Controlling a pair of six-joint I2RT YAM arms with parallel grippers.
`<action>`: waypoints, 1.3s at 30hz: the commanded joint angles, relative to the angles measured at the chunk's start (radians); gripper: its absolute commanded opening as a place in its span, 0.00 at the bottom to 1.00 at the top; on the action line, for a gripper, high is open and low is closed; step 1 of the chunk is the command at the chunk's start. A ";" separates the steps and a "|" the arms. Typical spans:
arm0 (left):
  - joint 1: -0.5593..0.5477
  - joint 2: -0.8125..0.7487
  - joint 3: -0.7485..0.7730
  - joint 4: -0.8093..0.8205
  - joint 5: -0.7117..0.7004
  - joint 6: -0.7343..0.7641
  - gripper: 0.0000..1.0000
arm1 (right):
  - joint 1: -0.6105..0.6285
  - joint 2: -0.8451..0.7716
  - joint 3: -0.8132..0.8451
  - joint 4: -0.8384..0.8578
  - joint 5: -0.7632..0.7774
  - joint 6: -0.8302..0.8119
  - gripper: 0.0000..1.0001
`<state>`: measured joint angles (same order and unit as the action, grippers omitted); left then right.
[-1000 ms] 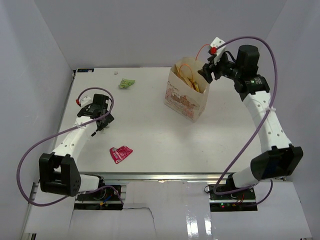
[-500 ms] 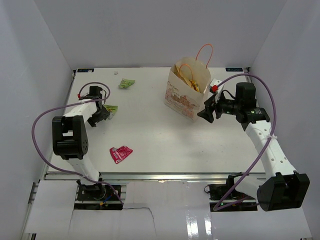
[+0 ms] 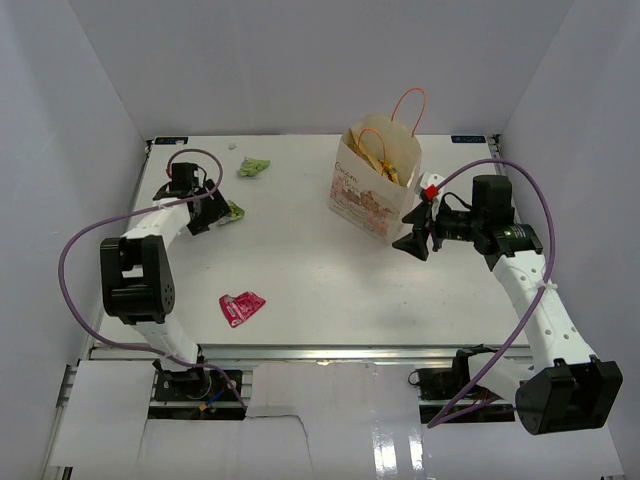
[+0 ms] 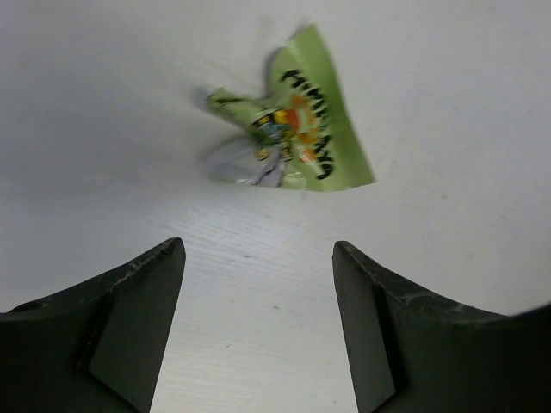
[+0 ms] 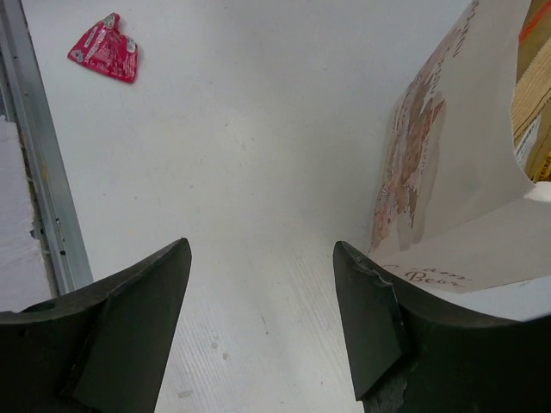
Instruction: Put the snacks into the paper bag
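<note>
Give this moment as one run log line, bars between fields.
left pincer: open, near green packet | right pincer: open, empty, beside paper bag | pink packet: not bagged

You get bright, even light; faint soft shadows on the desk [image 3: 300, 270], glare along top view's bottom edge, right wrist view sharp, left one blurred.

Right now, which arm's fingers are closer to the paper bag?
Right. The right fingers sit open just beside the paper bag, off its near right corner. The left fingers are far off to its left, open next to a green packet.
</note>
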<state>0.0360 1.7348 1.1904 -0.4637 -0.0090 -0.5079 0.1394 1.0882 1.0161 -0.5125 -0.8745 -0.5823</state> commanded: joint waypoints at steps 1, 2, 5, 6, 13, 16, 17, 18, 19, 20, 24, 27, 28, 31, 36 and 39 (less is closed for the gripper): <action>0.005 -0.009 0.050 0.152 0.191 0.091 0.80 | -0.003 -0.002 -0.013 -0.021 -0.044 -0.031 0.73; 0.005 0.040 0.072 0.151 0.192 0.092 0.80 | -0.003 -0.005 -0.016 -0.020 -0.041 -0.030 0.73; 0.005 0.112 0.164 0.116 0.166 0.077 0.77 | -0.003 -0.014 -0.030 -0.020 -0.038 -0.027 0.73; 0.007 0.150 0.184 0.094 0.140 0.072 0.76 | -0.003 -0.017 -0.034 -0.020 -0.034 -0.027 0.73; 0.007 0.261 0.304 0.019 0.084 0.043 0.67 | -0.003 -0.031 -0.056 -0.017 -0.017 -0.024 0.73; 0.005 0.284 0.322 -0.015 0.067 0.032 0.63 | -0.003 -0.027 -0.051 -0.017 -0.012 -0.022 0.72; 0.005 0.284 0.319 -0.016 0.064 0.029 0.63 | -0.003 -0.025 -0.050 -0.017 -0.012 -0.024 0.72; 0.007 0.285 0.307 -0.018 0.058 0.025 0.62 | -0.003 -0.025 -0.048 -0.015 -0.012 -0.022 0.72; 0.007 0.290 0.304 -0.018 0.053 0.025 0.61 | -0.003 -0.022 -0.048 -0.014 -0.015 -0.022 0.72; 0.007 0.292 0.298 -0.020 0.056 0.025 0.60 | -0.004 -0.019 -0.045 -0.014 -0.017 -0.021 0.72; 0.007 0.295 0.287 -0.020 0.093 0.025 0.60 | -0.003 -0.013 -0.036 -0.014 -0.018 -0.021 0.72; 0.007 0.278 0.272 -0.018 0.118 0.023 0.63 | -0.003 -0.010 -0.031 -0.014 -0.020 -0.019 0.72; 0.005 0.270 0.268 -0.018 0.121 0.017 0.64 | -0.003 -0.008 -0.031 -0.015 -0.021 -0.021 0.72; 0.007 0.235 0.247 -0.023 0.110 -0.033 0.69 | -0.003 -0.010 -0.033 -0.015 -0.021 -0.019 0.72; 0.001 0.247 0.245 -0.114 0.075 -0.171 0.70 | -0.003 -0.010 -0.034 -0.011 -0.023 -0.016 0.72; -0.011 0.279 0.258 -0.176 0.057 -0.247 0.69 | -0.001 -0.013 -0.033 -0.008 -0.023 -0.014 0.72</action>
<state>0.0341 2.0270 1.4464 -0.5446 0.0795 -0.6479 0.1394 1.0817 0.9588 -0.5320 -0.8852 -0.5983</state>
